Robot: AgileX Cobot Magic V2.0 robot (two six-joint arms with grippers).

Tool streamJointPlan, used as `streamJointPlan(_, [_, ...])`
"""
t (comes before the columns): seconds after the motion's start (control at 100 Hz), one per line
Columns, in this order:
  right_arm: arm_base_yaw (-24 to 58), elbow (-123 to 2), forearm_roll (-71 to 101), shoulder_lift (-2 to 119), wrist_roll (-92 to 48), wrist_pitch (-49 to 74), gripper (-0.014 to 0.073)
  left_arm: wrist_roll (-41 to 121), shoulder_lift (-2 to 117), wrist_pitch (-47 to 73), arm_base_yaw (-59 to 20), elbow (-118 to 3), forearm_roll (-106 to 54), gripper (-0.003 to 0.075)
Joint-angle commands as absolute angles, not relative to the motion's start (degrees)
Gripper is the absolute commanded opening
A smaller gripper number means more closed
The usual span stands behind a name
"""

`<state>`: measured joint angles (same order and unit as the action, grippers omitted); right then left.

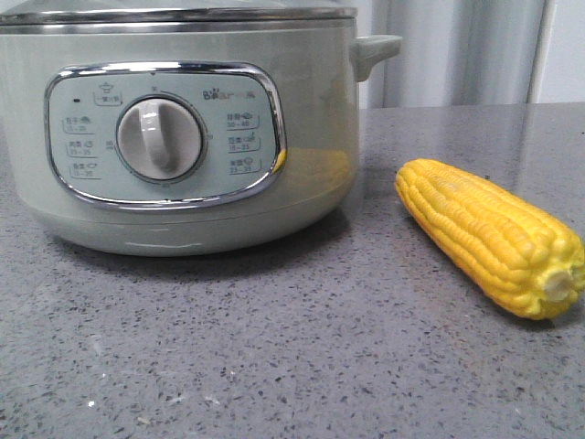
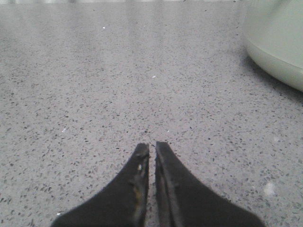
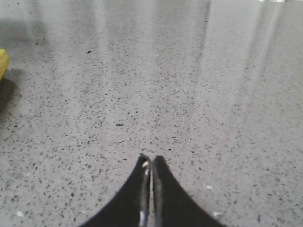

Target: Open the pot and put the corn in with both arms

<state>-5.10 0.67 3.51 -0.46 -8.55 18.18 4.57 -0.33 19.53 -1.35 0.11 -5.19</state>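
Note:
A pale green electric pot [image 1: 183,137] stands close at the left of the front view, its glass lid [image 1: 183,16] on, with a dial [image 1: 160,139] on its front panel. A yellow corn cob [image 1: 489,236] lies on the grey counter to its right. Neither gripper shows in the front view. My left gripper [image 2: 152,145] is shut and empty, low over the counter, with the pot's side [image 2: 277,38] off ahead. My right gripper [image 3: 151,158] is shut and empty over the counter, with the corn's edge [image 3: 3,61] at the frame's edge.
The speckled grey counter [image 1: 292,357] stretches in front of the pot and corn. The pot's side handle [image 1: 375,50] sticks out toward the right. A pale curtain [image 1: 457,50] hangs behind the counter.

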Motion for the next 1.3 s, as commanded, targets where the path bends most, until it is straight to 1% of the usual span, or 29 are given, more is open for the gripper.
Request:
streamJointPlan(0.0, [-5.54, 1.77, 3.94, -1.75, -9.00, 17.06, -0.0067, 4.64, -2.17, 18.02, -1.70, 0.55, -5.97, -0.0020])
streamJointPlan(0.39, [-5.54, 1.77, 3.94, -1.75, -9.00, 17.06, -0.0067, 4.64, -2.17, 17.07, -1.70, 0.55, -5.97, -0.0020])
streamJointPlan(1.15, [-5.54, 1.77, 3.67, -1.75, -9.00, 17.06, -0.0067, 4.64, -2.17, 7.40, -1.70, 0.55, -3.61, -0.0020])
streamJointPlan(1.29, [-5.54, 1.77, 3.67, -1.75, -9.00, 14.61, -0.0067, 4.64, -2.17, 5.31, -1.70, 0.55, -3.61, -0.0020])
